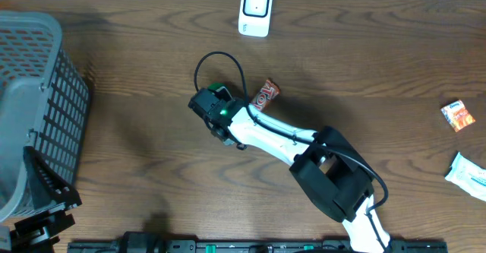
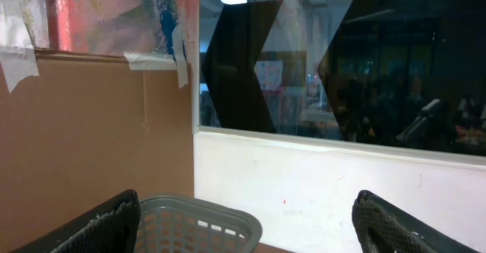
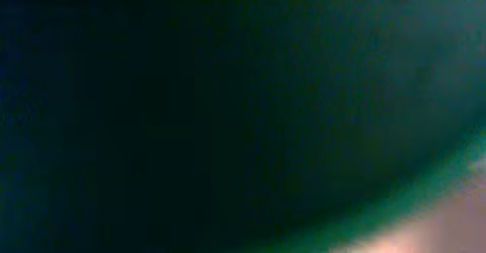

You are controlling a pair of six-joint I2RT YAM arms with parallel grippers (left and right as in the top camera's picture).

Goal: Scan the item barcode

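Right gripper (image 1: 211, 101) beside green item (image 1: 217, 89), jaws closed. Risk: loose grip letting item slip, barcode missing scanner (image 1: 255, 11) at 12 o'clock. Left gripper (image 2: 247, 219) sitting open.

We see a dark wooden table (image 1: 137, 131), grain clear, low sheen. Grey plastic basket (image 1: 30, 25), matt lattice. White scanner (image 1: 255, 11), smooth glossy plastic. Red snack packet (image 1: 265, 93), shiny foil. On the left gripper (image 2: 244, 226), 2 fingers (image 2: 387, 226), rough matt black.
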